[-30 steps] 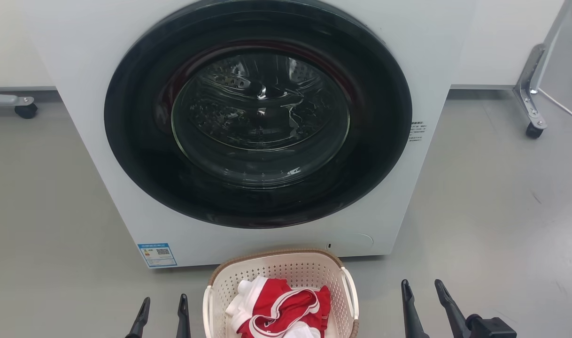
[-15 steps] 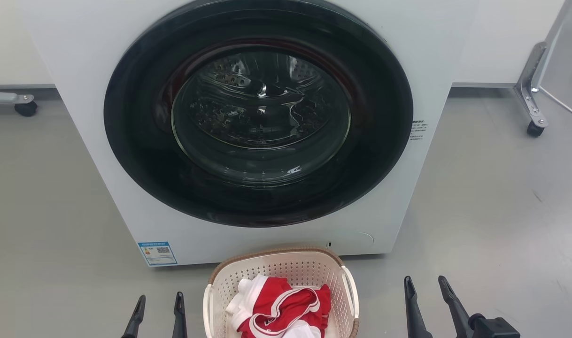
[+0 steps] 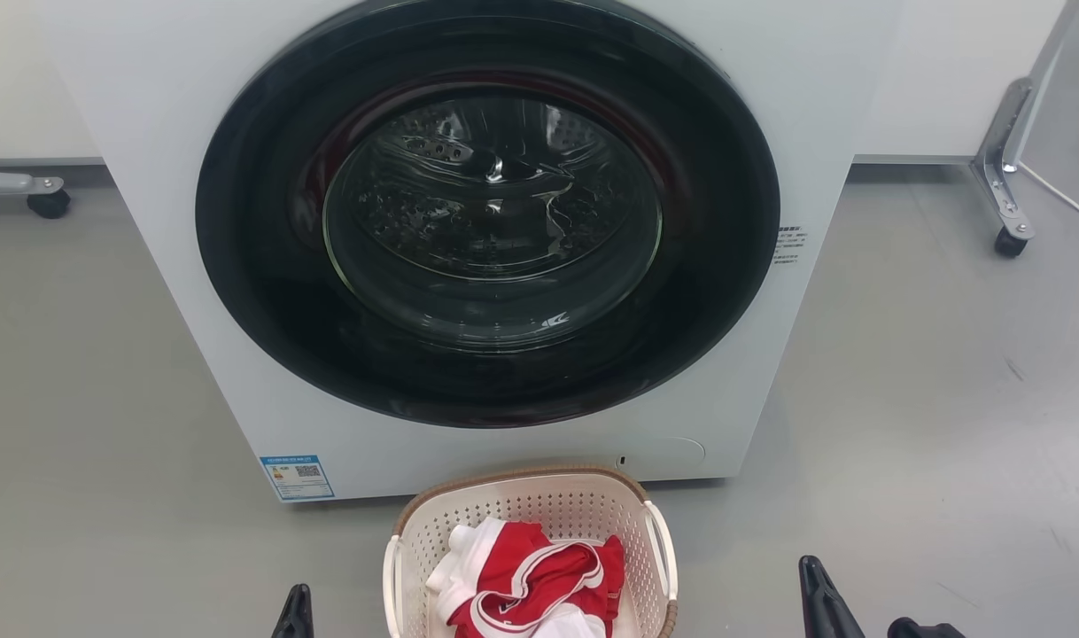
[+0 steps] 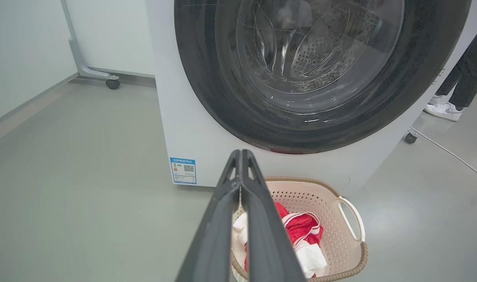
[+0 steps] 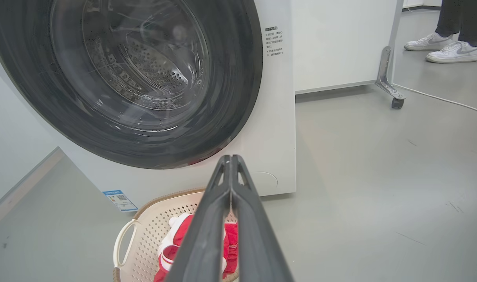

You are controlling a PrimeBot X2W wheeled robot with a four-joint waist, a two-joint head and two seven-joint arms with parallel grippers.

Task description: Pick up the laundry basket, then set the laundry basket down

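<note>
Step in hand: reaching for the laundry basket (image 3: pixel 548 509); by my reading the lift is not yet begun.
Basket place: on the floor (image 3: pixel 903 399) between the two grippers, just in front of the washing machine (image 3: pixel 805 89), with a red-and-white garment (image 3: pixel 531 576) inside.
Left gripper (image 4: pixel 241 156): fingers pressed together, holding nothing; the basket lies to its right and a little ahead.
Right gripper (image 5: pixel 230 160): likewise closed and empty; the basket lies to its left.
Grasp points: the white left handle (image 3: pixel 391 576) faces the left gripper, the white right handle (image 3: pixel 662 549) faces the right gripper.
Doing it well: part both pairs of fingers first, bring each gripper inward to its own handle, close at matching height, then raise both together so the basket stays level.
Risk: an uneven lift would likely tip the garment out; the machine front is close ahead.
</note>
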